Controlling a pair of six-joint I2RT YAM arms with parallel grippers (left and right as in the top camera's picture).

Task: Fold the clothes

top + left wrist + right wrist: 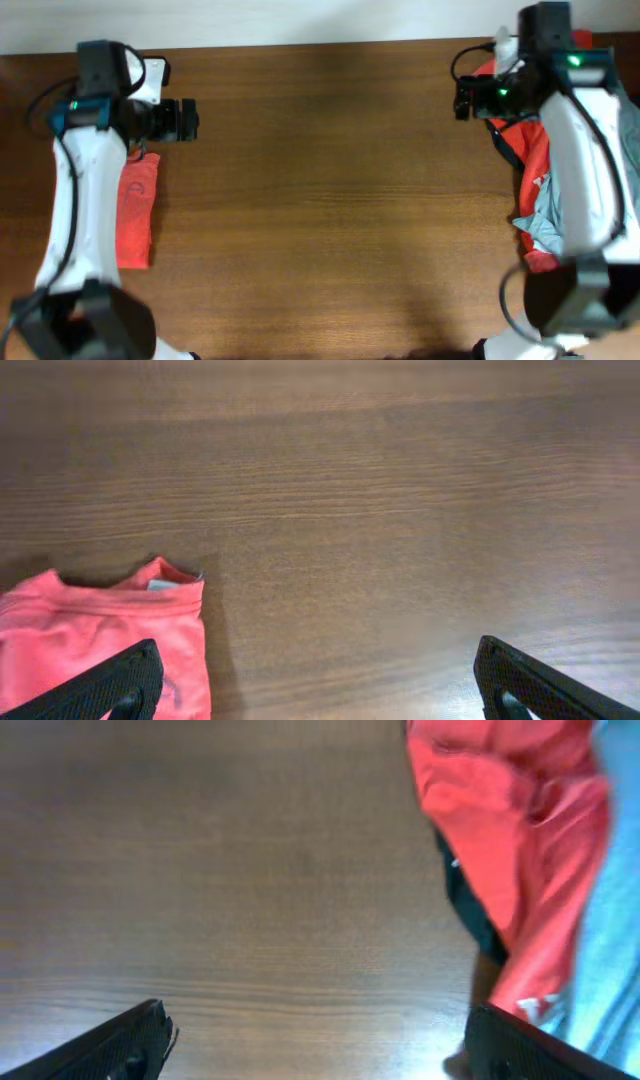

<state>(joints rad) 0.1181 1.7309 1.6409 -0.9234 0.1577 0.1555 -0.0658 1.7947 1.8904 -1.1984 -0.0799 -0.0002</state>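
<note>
No text, brand or number can be read anywhere: the small white neck tag [160,586] on the folded orange-red T-shirt [90,645], at 8 o'clock in the left wrist view, is too small to make out, and its faint dark print [138,192] is blurred.

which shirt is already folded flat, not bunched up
The lone orange-red T-shirt on the robot's left: it lies flat as a compact, roughly rectangular bundle. The other orange-red shirt and the grey-blue shirt on the right are crumpled together in a heap.
</note>
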